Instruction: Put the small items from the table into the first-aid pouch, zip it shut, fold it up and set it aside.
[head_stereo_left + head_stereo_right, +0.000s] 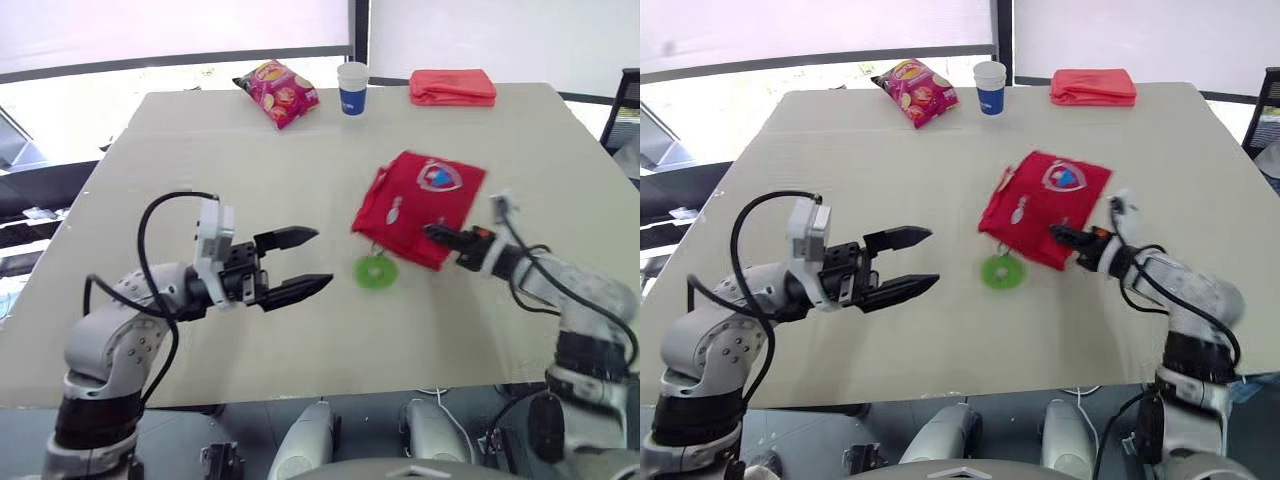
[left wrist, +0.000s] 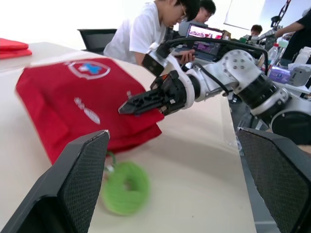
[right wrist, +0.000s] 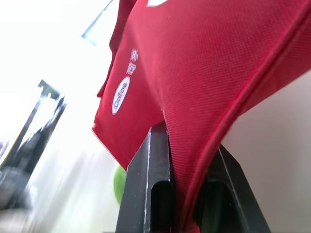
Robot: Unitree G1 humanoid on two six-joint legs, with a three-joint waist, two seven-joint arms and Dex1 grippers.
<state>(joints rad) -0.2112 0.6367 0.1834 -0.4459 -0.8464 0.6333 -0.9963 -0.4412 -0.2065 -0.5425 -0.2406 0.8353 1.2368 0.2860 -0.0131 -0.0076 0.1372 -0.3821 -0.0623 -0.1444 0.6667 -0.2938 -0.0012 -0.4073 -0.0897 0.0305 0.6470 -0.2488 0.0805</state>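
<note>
The red first-aid pouch (image 1: 418, 205) is held in the air right of the table's middle, its badge side up. My right gripper (image 1: 440, 236) is shut on the pouch's near edge; in the right wrist view the red fabric (image 3: 204, 87) runs down between the black fingers (image 3: 148, 189). A green ring-shaped roll (image 1: 376, 270) hangs by a small loop just at the pouch's near-left corner. My left gripper (image 1: 308, 262) hovers open to the left of the roll, pointing at it, with nothing between its fingers. In the left wrist view the roll (image 2: 125, 187) is ahead, the pouch (image 2: 82, 104) behind it.
At the table's far edge lie a pink snack bag (image 1: 278, 92), a white-and-blue paper cup (image 1: 352, 87) and a folded red cloth (image 1: 452, 87). People sit at a desk (image 2: 160, 24) beyond the table's right side.
</note>
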